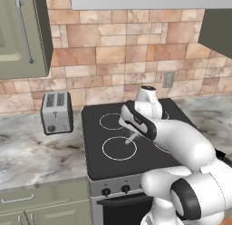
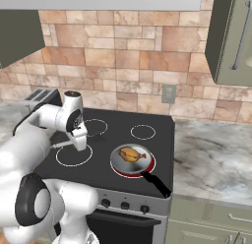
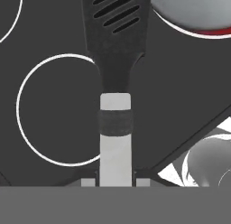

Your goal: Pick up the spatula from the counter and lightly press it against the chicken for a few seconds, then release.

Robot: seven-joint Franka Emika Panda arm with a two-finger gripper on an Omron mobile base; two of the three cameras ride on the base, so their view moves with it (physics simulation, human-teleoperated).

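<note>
My gripper [image 3: 116, 181] is shut on the silver handle of the spatula [image 3: 115, 128]. Its black slotted blade [image 3: 116, 20] reaches forward, low over the black stovetop. The blade's far right corner lies close to the rim of the pan [image 3: 194, 15]; I cannot tell whether they touch. From the right base view, the gripper [image 2: 78, 139] hangs above the front left burner, and the browned chicken [image 2: 132, 154] lies in the grey pan [image 2: 118, 167] to its right. In the left base view the gripper [image 1: 131, 137] holds the handle [image 1: 131, 139] over that burner ring.
The stove [image 1: 97, 165] sits between marble counters. A silver toaster [image 1: 56, 111] stands on the left counter. The pan's black handle [image 2: 156, 183] sticks out toward the stove's front edge. Cabinets hang at the upper left and right, with a range hood above.
</note>
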